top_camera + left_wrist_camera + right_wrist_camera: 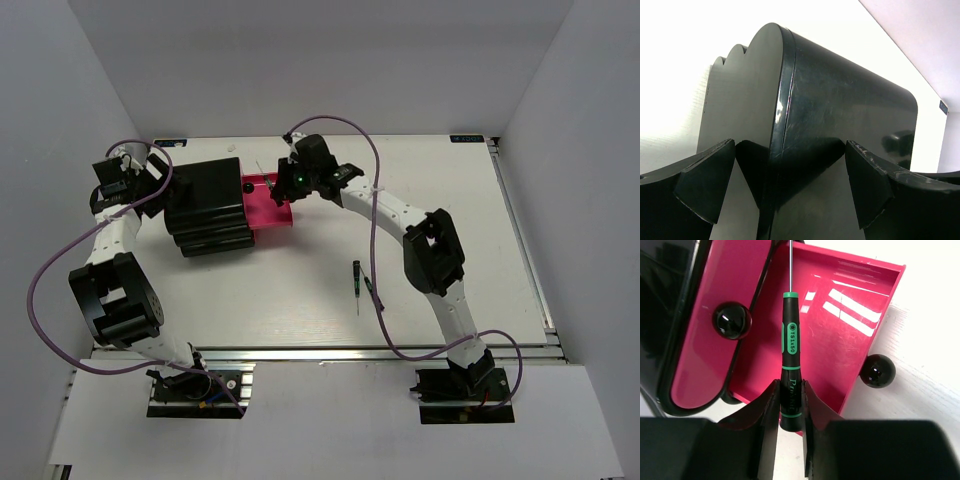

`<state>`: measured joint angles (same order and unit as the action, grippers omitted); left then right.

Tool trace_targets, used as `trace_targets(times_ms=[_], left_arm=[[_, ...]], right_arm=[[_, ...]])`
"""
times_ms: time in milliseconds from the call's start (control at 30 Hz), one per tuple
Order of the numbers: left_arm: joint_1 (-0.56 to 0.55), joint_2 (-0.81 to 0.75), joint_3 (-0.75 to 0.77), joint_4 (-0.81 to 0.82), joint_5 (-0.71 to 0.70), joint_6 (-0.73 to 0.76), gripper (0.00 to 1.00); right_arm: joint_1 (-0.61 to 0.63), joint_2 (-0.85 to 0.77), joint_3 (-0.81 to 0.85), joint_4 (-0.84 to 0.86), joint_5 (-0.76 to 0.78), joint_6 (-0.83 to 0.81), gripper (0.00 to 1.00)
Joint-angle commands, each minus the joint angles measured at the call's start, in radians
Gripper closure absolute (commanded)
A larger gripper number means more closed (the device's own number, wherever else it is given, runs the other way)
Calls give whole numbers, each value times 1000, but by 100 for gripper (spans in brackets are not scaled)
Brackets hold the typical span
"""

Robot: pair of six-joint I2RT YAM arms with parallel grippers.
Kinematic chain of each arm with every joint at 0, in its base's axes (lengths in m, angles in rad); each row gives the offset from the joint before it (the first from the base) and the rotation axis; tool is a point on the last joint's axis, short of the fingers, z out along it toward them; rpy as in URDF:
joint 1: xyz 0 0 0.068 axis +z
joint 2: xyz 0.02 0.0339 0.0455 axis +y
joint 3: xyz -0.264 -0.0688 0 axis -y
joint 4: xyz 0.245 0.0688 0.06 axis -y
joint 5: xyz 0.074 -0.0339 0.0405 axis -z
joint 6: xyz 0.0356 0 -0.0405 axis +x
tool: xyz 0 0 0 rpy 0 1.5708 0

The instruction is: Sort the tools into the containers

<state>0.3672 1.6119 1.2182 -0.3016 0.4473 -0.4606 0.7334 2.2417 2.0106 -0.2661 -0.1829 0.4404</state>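
Note:
My right gripper (790, 401) is shut on the butt of a slim black-and-green screwdriver (790, 352). It holds the screwdriver over the open magenta drawer (850, 335), shaft pointing into it. In the top view this gripper (288, 186) hovers at the pulled-out drawer (272, 214) of the black cabinet (205, 205). Two more slim screwdrivers (358, 284) lie close together on the table. My left gripper (787, 185) is open, with its fingers (702, 186) on either side of the cabinet's back edge (782, 115); it shows in the top view (156, 190) too. The bigger screwdriver and the wrench do not show.
A closed magenta drawer front (710, 355) with a round black knob (731, 320) sits left of the open drawer, whose own knob (877, 371) is at its right. White walls enclose the table (300, 300). The right arm's purple cable (372, 250) hangs near the lying screwdrivers.

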Motion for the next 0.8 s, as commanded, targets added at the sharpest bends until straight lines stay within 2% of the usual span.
trace_targets(times_ms=[0,67,200,400,433,467,567,600,633,667,700,733,767], left_arm=[[-24,37,-51,-179,-21,50,3],[-22,37,-52,-177,-21,48,3],[-22,39,-60,-172,-22,50,3],[-22,40,-56,-174,-21,50,3],[-22,39,-51,-174,-21,50,3],[-22,40,-51,-177,-22,48,3],[-22,42,-45,-177,-25,51,3],[-22,40,-43,-177,-30,54,3],[-24,42,-42,-182,-32,56,3],[-22,42,-39,-185,-35,59,3],[-22,40,-37,-188,-41,65,3],[-22,40,-37,-191,-44,68,3],[-22,40,-34,-191,-44,71,3]], right_arm=[[4,10,22,-7,-4,-52,76],[6,9,23,-10,-7,-63,67],[6,-4,31,-7,-12,-89,56],[1,-68,37,34,-73,-143,55],[-17,-85,28,51,-136,-179,55],[-35,-102,13,73,-347,-271,55],[-130,-177,-142,238,-790,-389,58],[-144,-203,-218,251,-793,-408,53],[-163,-211,-233,141,-773,-467,46],[-164,-218,-234,52,-674,-665,46],[-166,-247,-242,-28,-614,-760,45],[-166,-276,-322,-63,-556,-813,43],[-169,-309,-390,-39,-424,-828,42]])
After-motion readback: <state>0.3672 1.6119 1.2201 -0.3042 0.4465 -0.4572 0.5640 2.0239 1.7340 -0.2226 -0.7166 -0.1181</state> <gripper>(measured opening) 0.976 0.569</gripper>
